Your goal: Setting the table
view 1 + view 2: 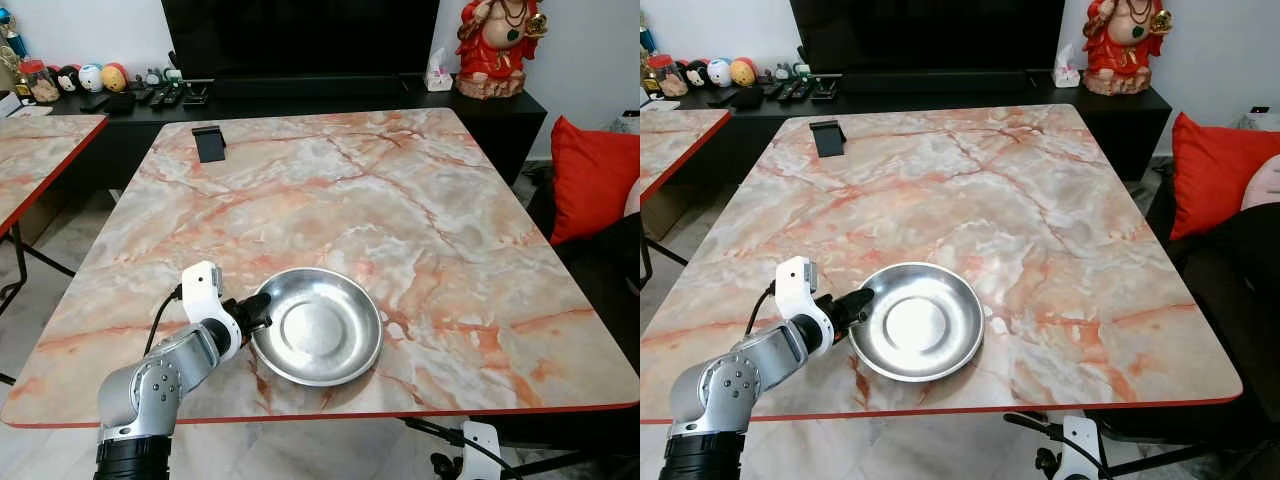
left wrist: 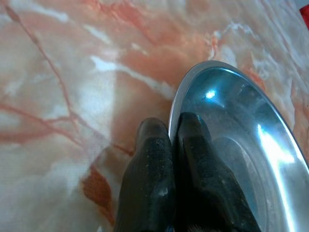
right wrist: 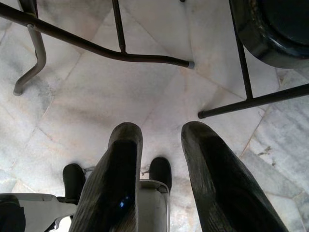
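Steel plate [image 1: 318, 327] (rim pinched), left gripper [image 2: 170, 145]

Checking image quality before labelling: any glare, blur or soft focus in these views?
Left eye view: sharp, even light; steel bowl mirrors a pale patch, marble table shows mild sheen. Left wrist view: left gripper fingers soft, close to the lens; bright glints on the bowl's inside. Right wrist view: right gripper fingers soft, floor sharper.

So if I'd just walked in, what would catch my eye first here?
Probably the shiny steel bowl near the front edge of the pink marble table, with the robot's left tool pinching its rim. After that, the red figurine on the dark cabinet behind, beside the big black screen.
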{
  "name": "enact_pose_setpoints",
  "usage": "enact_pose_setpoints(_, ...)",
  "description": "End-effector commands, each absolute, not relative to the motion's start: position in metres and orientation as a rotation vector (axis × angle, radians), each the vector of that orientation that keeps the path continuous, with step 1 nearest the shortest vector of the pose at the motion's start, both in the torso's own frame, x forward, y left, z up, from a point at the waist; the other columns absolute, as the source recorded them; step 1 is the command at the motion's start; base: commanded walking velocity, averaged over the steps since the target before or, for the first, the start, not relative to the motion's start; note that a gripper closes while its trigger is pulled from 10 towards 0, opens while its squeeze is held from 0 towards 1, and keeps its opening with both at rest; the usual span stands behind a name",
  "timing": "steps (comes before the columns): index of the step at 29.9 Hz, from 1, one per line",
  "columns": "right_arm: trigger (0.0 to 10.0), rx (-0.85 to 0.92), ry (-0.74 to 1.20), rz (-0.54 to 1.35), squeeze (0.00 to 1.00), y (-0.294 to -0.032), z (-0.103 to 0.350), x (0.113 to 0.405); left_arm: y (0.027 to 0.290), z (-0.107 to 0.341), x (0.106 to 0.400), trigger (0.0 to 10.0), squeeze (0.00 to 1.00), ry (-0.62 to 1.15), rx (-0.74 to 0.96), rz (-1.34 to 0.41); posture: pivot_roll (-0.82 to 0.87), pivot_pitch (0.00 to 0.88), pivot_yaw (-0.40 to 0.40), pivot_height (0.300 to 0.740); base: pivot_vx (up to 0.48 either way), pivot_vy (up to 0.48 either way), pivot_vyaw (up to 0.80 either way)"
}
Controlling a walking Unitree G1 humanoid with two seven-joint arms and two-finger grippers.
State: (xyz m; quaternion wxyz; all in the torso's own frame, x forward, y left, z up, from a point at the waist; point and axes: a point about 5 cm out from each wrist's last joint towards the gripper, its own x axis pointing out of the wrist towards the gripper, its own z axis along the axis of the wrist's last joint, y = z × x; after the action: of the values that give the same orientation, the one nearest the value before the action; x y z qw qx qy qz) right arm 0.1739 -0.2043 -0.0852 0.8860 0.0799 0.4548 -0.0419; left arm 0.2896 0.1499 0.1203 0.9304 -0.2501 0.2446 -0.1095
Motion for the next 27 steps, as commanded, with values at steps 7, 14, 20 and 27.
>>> enact_pose_setpoints(7, 10.0, 0.164, 0.95, -0.078, 0.0, -0.2027, -0.0847, 0.176, 0.1484, 0.1134, 0.2856, 10.0, 0.0, 0.582, -0.489, -0.226, -0.05, 0.0, 0.026, 0.74, 0.0, 0.0, 0.0)
enact_pose_setpoints(14, 10.0, 0.163, 0.954, -0.075, 0.0, -0.2026, -0.0851, 0.1751, 0.1483, 0.1099, 0.2833, 10.0, 0.0, 0.61, -0.463, -0.237, -0.06, 0.0, 0.029, 0.74, 0.0, 0.0, 0.0)
enact_pose_setpoints(20, 10.0, 0.163, 0.955, -0.079, 0.0, -0.2029, -0.0854, 0.1743, 0.1476, 0.11, 0.2822, 10.0, 0.49, 0.615, -0.454, -0.244, -0.06, 0.0, 0.03, 0.74, 0.0, 0.0, 0.0)
enact_pose_setpoints(27, 10.0, 0.159, 0.952, -0.086, 0.0, -0.2035, -0.0853, 0.1743, 0.1472, 0.1121, 0.2847, 10.0, 1.0, 0.601, -0.447, -0.241, -0.06, 0.0, 0.029, 0.74, 0.0, 0.0, 0.0)
